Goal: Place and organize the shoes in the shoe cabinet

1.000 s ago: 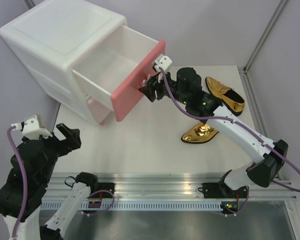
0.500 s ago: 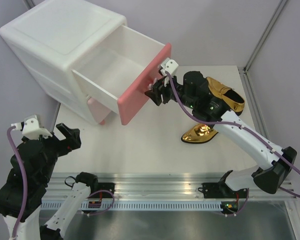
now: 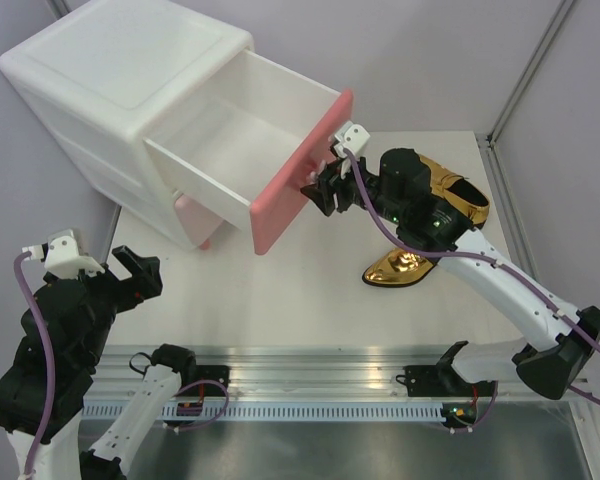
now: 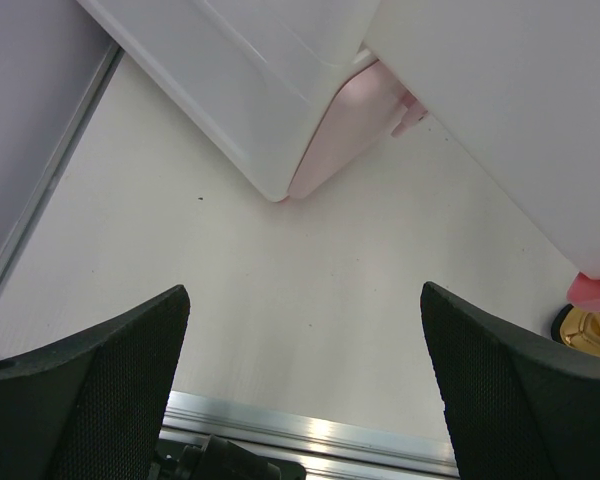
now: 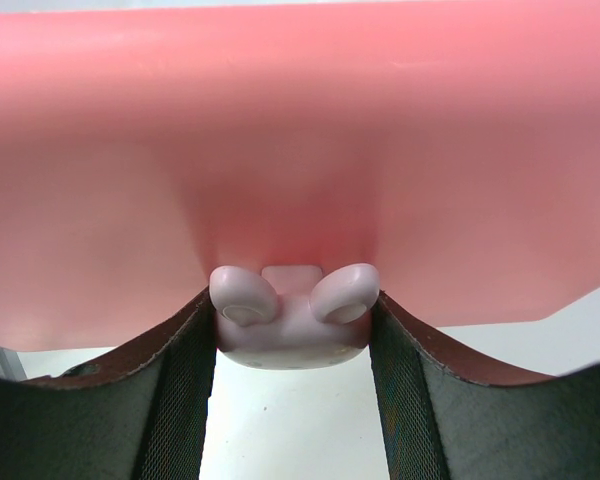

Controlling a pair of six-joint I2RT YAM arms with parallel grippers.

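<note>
Cabinet (image 3: 110, 90) and gold shoes (image 3: 400, 268) on table (image 3: 310, 290)

shoe cabinet (image 3: 130, 90): white, far left on the counter (image 3: 280, 290)
upper drawer (image 3: 220, 140): pulled out, pink front toward the right arm
right gripper (image 3: 322, 188): at that pink front
far gold shoe (image 3: 460, 195): beside the right wrist
near gold shoe (image 3: 395, 268): partly under the right arm
left gripper (image 3: 138, 275): near left, jaws apart

Left arm (image 3: 65, 340) and right arm (image 3: 500, 280): bulky black joint housings, smooth white link shells, black bases. A purple cable (image 3: 48, 365) loops up each arm to a white camera block (image 3: 62, 250) at the wrist. Small green lights (image 3: 432, 226) on the right wrist housing; fingers (image 4: 110, 390) black, broad, mesh-textured inside.
</note>
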